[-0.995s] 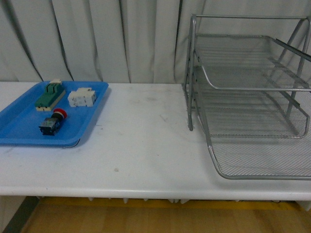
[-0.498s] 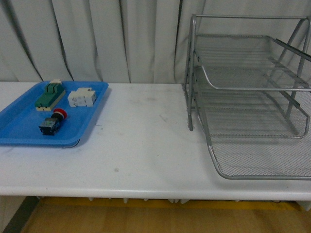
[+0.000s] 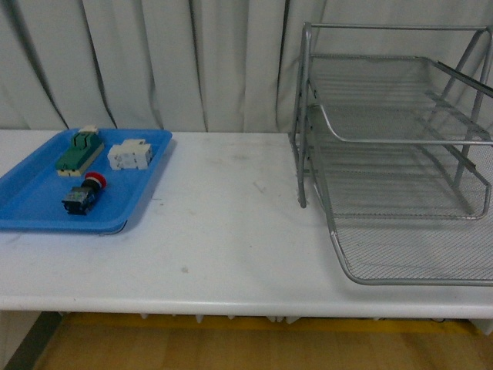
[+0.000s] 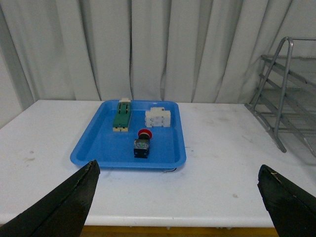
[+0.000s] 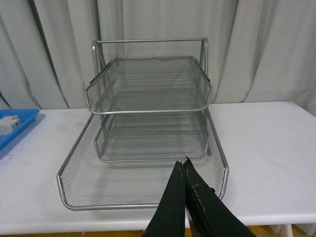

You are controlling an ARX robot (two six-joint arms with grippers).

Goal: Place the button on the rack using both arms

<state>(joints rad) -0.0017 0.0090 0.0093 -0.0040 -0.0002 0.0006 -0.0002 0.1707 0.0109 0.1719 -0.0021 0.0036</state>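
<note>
The button [image 3: 82,196] [image 4: 142,144], red cap on a dark boxy body, lies in the blue tray [image 3: 31,202] [image 4: 98,148] at the table's left. The silver wire rack [image 3: 400,154] [image 5: 148,123] stands at the right, and part of it [image 4: 284,98] shows in the left wrist view. Neither arm appears in the front view. My left gripper [image 4: 180,180] is open and empty, its fingertips [image 4: 79,190] wide apart, back from the tray near the table's front edge. My right gripper [image 5: 182,164] is shut on nothing, in front of the rack's lowest tier.
A green-and-cream block [image 3: 79,152] [image 4: 122,114] and a white block [image 3: 129,155] [image 4: 158,117] lie in the tray behind the button. The white table [image 3: 231,216] ends at a front edge with wooden floor below. Grey curtains hang behind.
</note>
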